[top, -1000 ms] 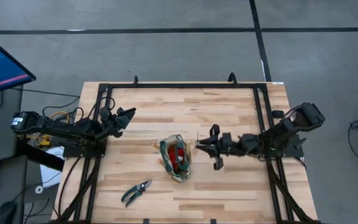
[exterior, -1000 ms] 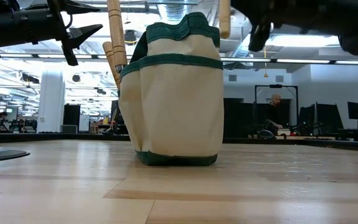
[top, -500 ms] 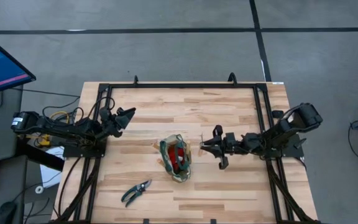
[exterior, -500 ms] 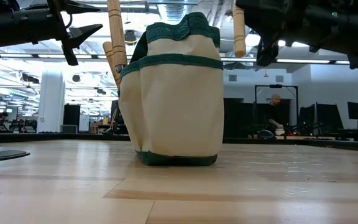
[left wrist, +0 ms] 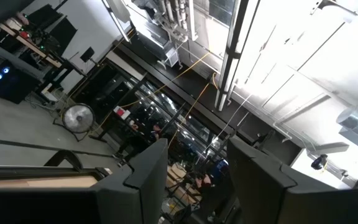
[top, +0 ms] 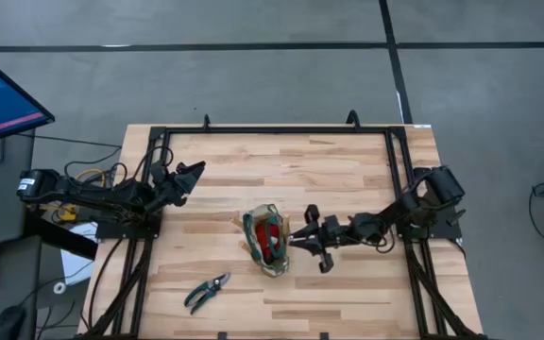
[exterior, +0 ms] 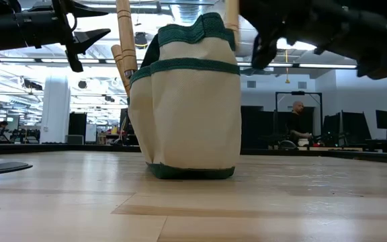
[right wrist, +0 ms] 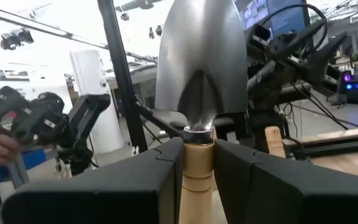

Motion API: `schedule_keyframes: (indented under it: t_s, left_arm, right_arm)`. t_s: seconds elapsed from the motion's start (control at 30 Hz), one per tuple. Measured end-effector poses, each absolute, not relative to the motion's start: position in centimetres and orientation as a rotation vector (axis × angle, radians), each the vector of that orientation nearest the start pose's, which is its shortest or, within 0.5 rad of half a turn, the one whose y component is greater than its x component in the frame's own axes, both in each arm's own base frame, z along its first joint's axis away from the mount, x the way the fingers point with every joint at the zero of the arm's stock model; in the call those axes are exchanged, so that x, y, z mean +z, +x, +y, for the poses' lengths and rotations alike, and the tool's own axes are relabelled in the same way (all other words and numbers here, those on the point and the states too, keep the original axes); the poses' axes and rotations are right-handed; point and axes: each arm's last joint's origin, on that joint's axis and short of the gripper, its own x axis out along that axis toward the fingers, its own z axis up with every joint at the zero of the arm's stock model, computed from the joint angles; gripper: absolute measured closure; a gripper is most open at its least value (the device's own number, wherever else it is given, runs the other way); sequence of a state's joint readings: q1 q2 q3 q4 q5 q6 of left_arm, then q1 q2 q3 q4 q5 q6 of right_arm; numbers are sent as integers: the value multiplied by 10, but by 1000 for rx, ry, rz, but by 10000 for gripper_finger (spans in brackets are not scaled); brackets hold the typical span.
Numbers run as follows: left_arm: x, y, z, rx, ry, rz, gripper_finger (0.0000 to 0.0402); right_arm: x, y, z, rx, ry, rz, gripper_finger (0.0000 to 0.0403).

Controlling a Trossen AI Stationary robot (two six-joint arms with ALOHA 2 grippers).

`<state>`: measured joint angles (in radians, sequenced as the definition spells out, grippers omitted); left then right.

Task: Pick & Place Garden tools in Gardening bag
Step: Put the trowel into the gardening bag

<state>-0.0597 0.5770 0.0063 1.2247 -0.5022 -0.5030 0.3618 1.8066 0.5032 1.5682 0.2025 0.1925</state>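
From above, the olive-and-tan fabric gardening bag (top: pixel 266 240) stands mid-table, dark-handled pruning shears (top: pixel 207 292) nearby; the left gripper (top: pixel 189 175) waits, jaws apart. The right wrist view shows the right gripper (right wrist: pixel 197 163) clamping a silver-bladed, wooden-handled trowel (right wrist: pixel 197 93).

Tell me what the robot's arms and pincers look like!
Both arms are black and jointed, with cables running along them. The left pincer and right pincer each end in two dark, blocky fingers with flat inner faces. A white label shows on the left arm.
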Motion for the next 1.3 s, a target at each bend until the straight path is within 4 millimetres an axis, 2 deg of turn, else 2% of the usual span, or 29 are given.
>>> schedule_keyframes:
  t_s: [0.2,0.33,0.5,0.63,0.8,0.93,1.03,1.17,1.3]
  left_arm:
    - [222,112,7,262,-661,-733,236]
    - [222,112,7,262,-661,-733,236]
    - [222,112,7,263,-661,-733,236]
    - [222,112,7,263,-661,-733,236]
    - [222,112,8,274,-664,-735,236]
    - [222,112,8,289,-668,-737,236]
    - [222,112,8,302,-644,-733,236]
    - [222,112,8,308,-638,-732,236]
    - [222,112,8,309,-638,-732,236]
  right_arm:
    - [155,298,107,207,286,-219,347]
    - [150,300,108,206,298,-203,347]
    - [176,296,98,220,249,-294,347]
    - [193,284,71,167,198,-352,347]
    - [204,260,18,118,173,-393,347]
    - [198,242,-29,83,199,-324,347]
    - [192,236,-54,127,225,-269,347]
    - [189,243,-69,244,247,-230,347]
    - [185,264,-75,335,269,-195,347]
